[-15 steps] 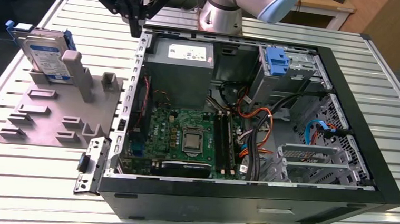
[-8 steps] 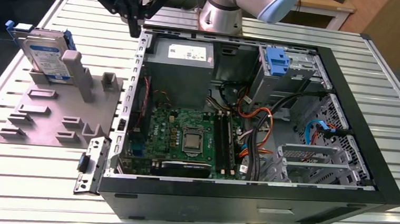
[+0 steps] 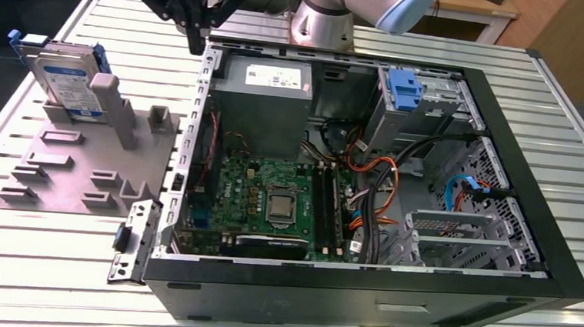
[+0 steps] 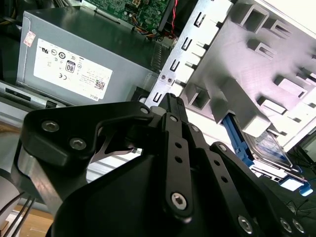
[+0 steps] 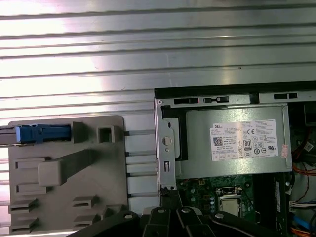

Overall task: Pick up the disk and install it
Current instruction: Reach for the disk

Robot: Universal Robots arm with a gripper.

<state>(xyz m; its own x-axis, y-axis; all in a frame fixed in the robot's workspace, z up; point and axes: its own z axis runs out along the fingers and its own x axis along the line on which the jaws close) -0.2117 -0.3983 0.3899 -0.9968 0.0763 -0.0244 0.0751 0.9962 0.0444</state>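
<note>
the disk (image 3: 66, 80) stood on edge in a grey rack (image 3: 75, 171) on the slatted bench (image 3: 37, 277) at the exterior view's left. further right, the gripper (image 3: 194, 46) hung over the left wall of the open computer case (image 3: 365, 292), its jaws pressed together, holding nothing.

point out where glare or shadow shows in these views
first wrist view: strong glare washes the ribbed metal table; exterior view: the computer case is dimmer inside than the slats around it, and the disk is evenly lit; second wrist view: the gripper is a dark mass, and the grey power supply is well lit
</note>
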